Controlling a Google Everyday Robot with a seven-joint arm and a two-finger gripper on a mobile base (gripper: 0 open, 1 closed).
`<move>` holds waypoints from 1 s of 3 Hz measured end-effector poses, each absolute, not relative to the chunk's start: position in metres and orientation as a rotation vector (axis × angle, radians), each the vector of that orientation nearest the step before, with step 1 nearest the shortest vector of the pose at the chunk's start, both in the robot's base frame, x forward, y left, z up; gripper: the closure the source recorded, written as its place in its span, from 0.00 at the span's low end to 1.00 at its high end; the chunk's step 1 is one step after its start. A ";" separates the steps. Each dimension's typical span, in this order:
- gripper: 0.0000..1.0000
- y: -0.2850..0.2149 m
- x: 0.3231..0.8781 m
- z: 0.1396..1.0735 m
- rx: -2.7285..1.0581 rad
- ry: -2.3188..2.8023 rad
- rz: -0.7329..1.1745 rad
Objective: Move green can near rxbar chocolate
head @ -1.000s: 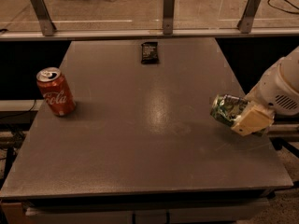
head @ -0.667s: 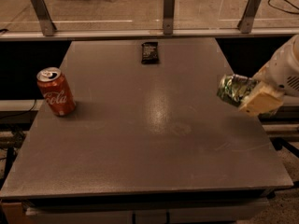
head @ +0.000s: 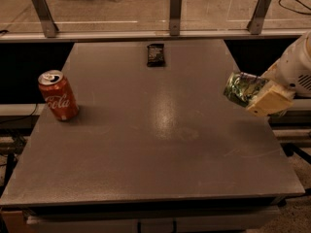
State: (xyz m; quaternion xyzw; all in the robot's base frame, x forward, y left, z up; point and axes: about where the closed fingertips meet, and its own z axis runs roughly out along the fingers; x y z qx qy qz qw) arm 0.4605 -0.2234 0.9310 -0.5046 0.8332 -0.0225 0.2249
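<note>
One risk is noted: the green can (head: 238, 87), clamped tilted in the closed jaws of the gripper (head: 253, 96) well to the right of the rxbar chocolate (head: 156, 55), may slip if its thin wall yields. If released tilted, it may roll onto the rxbar chocolate.

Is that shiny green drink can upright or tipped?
Tipped: the shiny green aluminium can hangs sideways in the pincer above the right edge of the grey table.
</note>
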 end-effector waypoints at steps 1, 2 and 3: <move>1.00 -0.200 0.490 0.938 -1.387 2.242 -0.029; 1.00 -0.178 0.534 0.940 -1.379 2.207 -0.001; 1.00 -0.153 0.584 0.933 -1.379 2.197 0.044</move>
